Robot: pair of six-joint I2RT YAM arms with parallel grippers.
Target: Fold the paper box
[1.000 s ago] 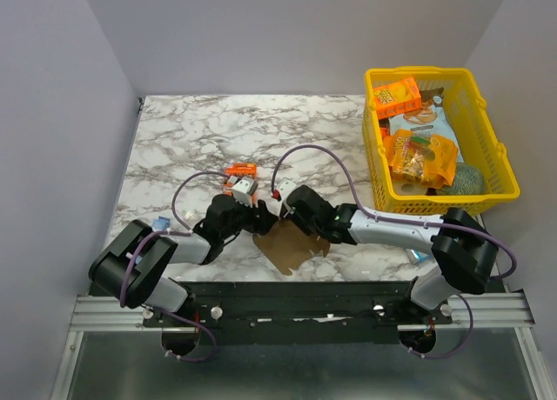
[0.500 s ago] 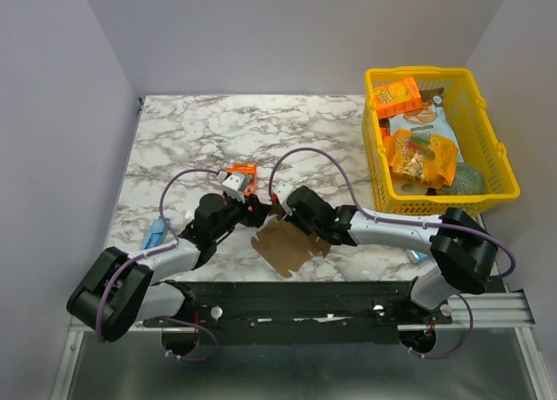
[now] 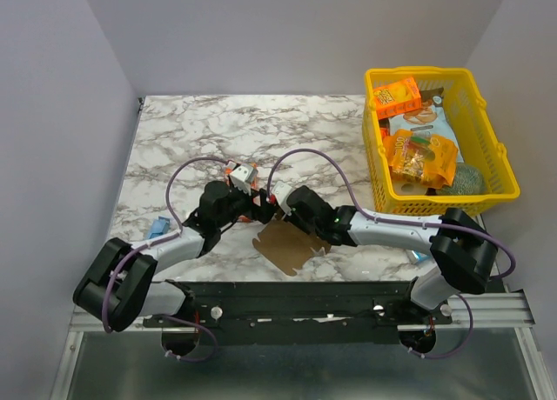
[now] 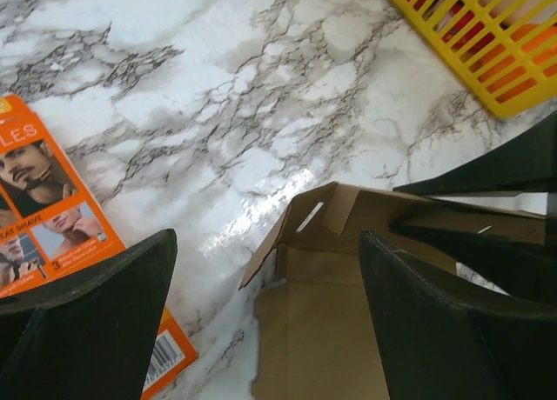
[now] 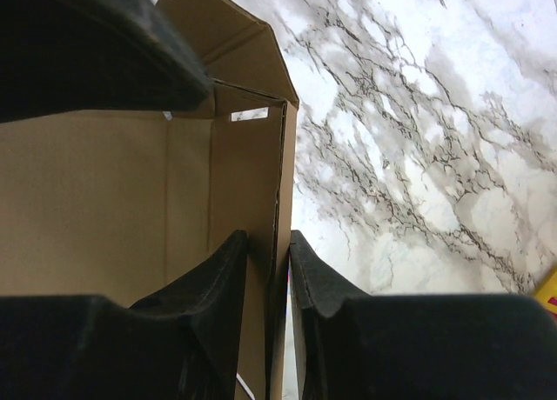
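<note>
Opened wider than before, the left gripper is being held released near the plain brown cardboard paper box on the marbled table; one upright wall is being clenched by the right gripper, likely best steadied during creasing

Grey-and-black arms trail looping purple cables; the left end effector has matte black wedge fingers.
</note>
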